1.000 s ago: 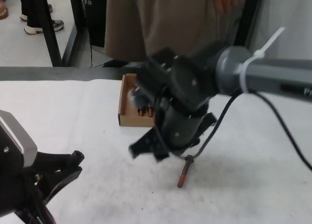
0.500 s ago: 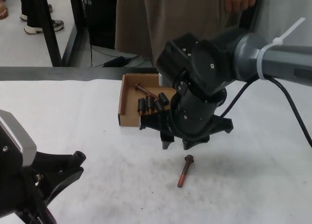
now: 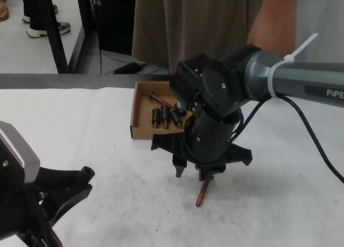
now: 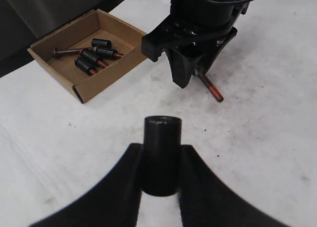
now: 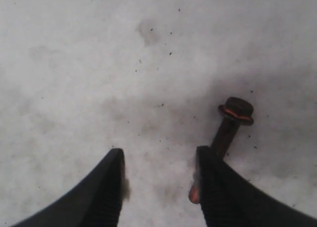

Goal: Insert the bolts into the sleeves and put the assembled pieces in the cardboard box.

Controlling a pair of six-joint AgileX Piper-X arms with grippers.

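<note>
The black two-fingered right gripper hangs low over the white bench, fingers parted and holding nothing. A copper-coloured bolt with a dark flanged head lies flat, its shank passing under one finger. The left gripper clamps an upright black cylindrical sleeve, well apart.

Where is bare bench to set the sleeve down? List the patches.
Free: the bench between the left hand and the cardboard box, and the bench right of the bolt. Crowded: at the bolt, under the open right hand, and inside the box.
</note>
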